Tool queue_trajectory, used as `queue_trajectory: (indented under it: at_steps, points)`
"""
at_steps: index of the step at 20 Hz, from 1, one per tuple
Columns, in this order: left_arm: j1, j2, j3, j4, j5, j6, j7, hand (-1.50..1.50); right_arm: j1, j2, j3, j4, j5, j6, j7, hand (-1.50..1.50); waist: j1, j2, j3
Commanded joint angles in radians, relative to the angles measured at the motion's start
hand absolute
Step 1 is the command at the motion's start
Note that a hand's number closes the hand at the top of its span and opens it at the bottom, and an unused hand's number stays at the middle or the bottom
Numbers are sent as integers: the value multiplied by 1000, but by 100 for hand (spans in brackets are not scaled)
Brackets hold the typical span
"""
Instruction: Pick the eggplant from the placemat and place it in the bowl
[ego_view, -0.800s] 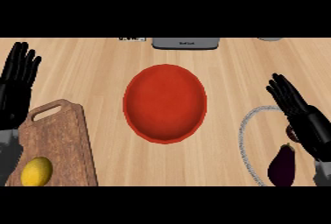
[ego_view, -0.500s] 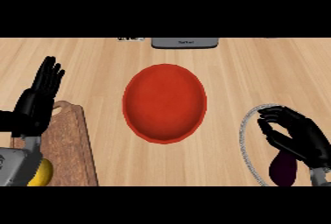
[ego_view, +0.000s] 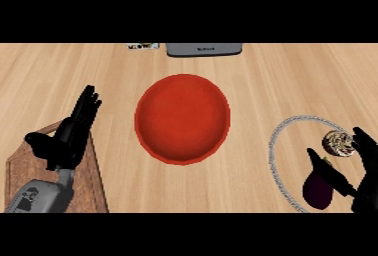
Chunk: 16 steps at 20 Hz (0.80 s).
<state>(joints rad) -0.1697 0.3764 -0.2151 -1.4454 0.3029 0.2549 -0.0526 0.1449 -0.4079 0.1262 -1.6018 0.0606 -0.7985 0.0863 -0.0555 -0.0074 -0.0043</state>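
Observation:
A dark purple eggplant (ego_view: 316, 192) lies on a round placemat with a silvery rim (ego_view: 275, 145) at the lower right. My right hand (ego_view: 360, 187) comes in at the right edge directly over it. Its thumb lies slanted across the eggplant's upper end, and its fingers (ego_view: 364, 142) point up beside a small round brownish item (ego_view: 338, 142) on the mat. The fingers are not curled round the eggplant. The red bowl (ego_view: 182, 118) stands in the middle of the counter, with nothing in it. My left hand (ego_view: 70, 135) is open, fingers straight, above the wooden cutting board (ego_view: 92, 182).
The cutting board fills the lower left corner, partly hidden by my left forearm. A grey appliance (ego_view: 204, 48) and a small printed packet (ego_view: 143, 46) sit at the counter's far edge. Bare wood lies between the bowl and the placemat.
My right hand has sunk toward the lower right edge and spread over the eggplant. My left hand has moved right and down over the cutting board, and its forearm now hides the yellow fruit.

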Motion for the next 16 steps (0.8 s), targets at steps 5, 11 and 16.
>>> queue_trajectory:
  at_steps: [5, 11, 16]
  points:
    - [-4, -43, -67, -77, -45, 38, 80, 0, 80, -48, 32, -185, 427, -214, 369, -150, 52, 7, -3]
    - [-31, -30, -63, -105, -66, 57, 148, 0, 141, -117, -64, -398, 559, 64, 759, -150, 46, 4, -1]
    - [7, -23, -59, -137, -77, 40, 132, 0, 56, -79, -40, -426, 598, 256, 1019, -150, 63, 7, 2]
